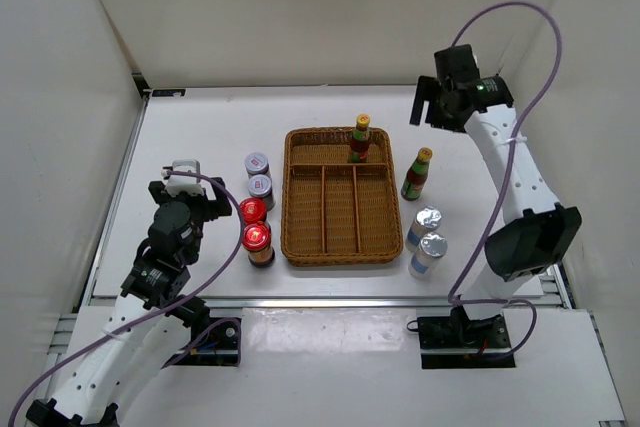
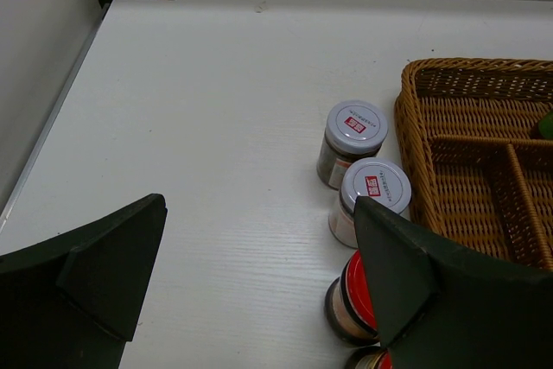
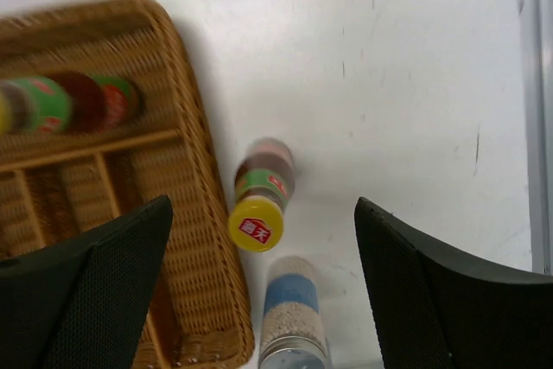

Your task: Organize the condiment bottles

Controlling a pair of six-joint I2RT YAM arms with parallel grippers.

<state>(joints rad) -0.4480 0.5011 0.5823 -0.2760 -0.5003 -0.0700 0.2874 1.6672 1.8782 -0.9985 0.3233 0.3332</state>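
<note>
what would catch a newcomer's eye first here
The brown wicker tray at the centre of the table, with one yellow-capped bottle standing upright in its far compartment. Left of it, two grey-lidded jars and two red-lidded jars form a line; to its right stand a second yellow-capped bottle and two silver-capped bottles.

**A robot test cell in a lab**

This is a closed-in lab bench, not a home or kitchen. Plain white panels box it in: a back wall (image 1: 320, 7) across the top of the overhead view, a left wall (image 1: 50, 97) and a right wall (image 1: 600, 67) down the sides. The table (image 1: 200, 147) is bare white board, edged at lower left by metal rails (image 1: 75, 322). Two arms, left (image 1: 150, 277) and right (image 1: 515, 177), are bolted along the bottom edge on a base plate (image 1: 330, 347), with a loose cable (image 1: 512, 4) looping at upper right. The only household goods are a wicker tray (image 1: 340, 252) and small bottles (image 1: 257, 239), set out at centre like props.
</note>
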